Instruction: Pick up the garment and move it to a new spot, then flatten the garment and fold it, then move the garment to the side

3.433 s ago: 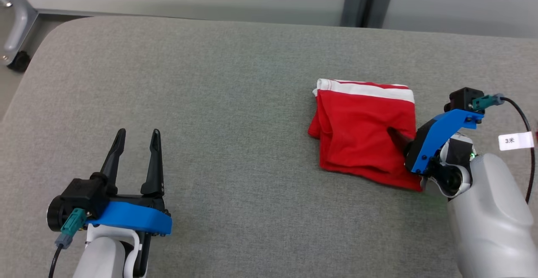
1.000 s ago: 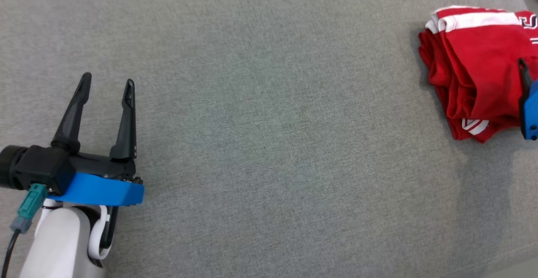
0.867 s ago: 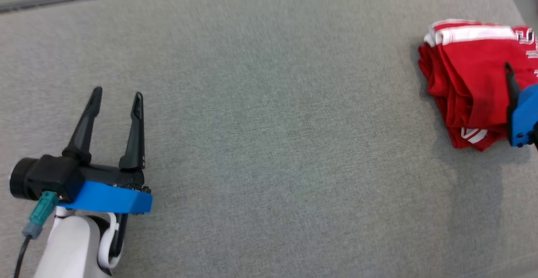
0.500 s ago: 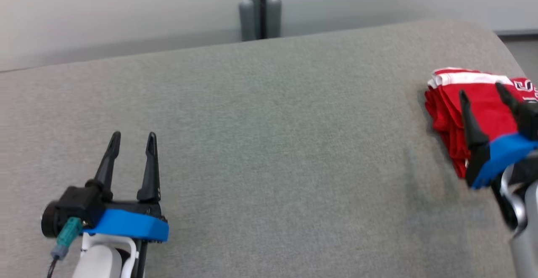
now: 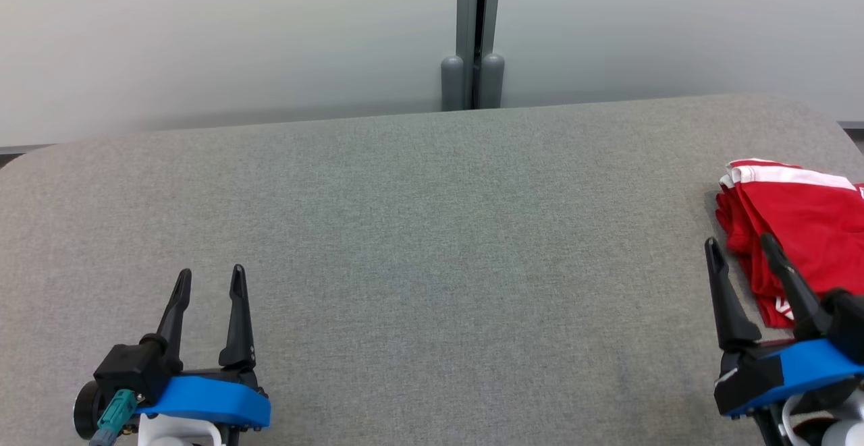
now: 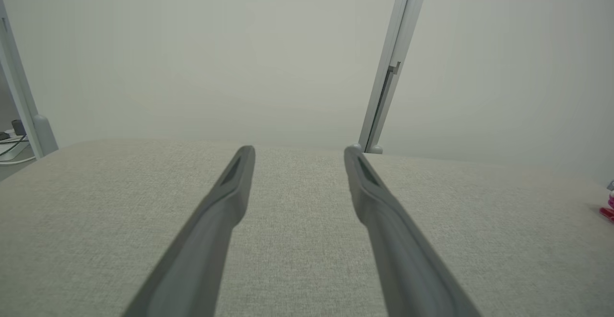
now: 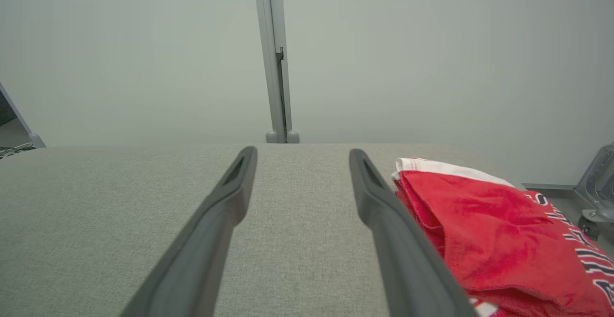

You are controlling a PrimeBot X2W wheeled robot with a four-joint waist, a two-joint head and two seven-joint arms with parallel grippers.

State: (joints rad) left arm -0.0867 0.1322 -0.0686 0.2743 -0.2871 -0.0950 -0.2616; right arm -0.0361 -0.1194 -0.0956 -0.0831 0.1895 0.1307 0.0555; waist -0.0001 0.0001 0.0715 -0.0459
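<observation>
The garment (image 5: 803, 223) is a folded red piece with a white band, lying at the right edge of the grey padded table (image 5: 418, 230). In the right wrist view the garment (image 7: 484, 226) lies just right of my fingers, with navy and white lettering along its right side. My right gripper (image 5: 739, 247) stands open at the lower right, its fingers beside the garment's left edge and holding nothing. My left gripper (image 5: 209, 277) stands open at the lower left, far from the garment; in the left wrist view my left gripper (image 6: 297, 151) has only bare table between its fingers.
A pale wall with a grey vertical post (image 5: 472, 34) stands behind the table's far edge. A metal frame with a castor (image 7: 595, 187) shows past the table's right end. The table's corners are rounded.
The head camera has tilted up and swung, so the wall now shows. My right gripper has drawn back off the garment and stands open beside it. The garment lies still.
</observation>
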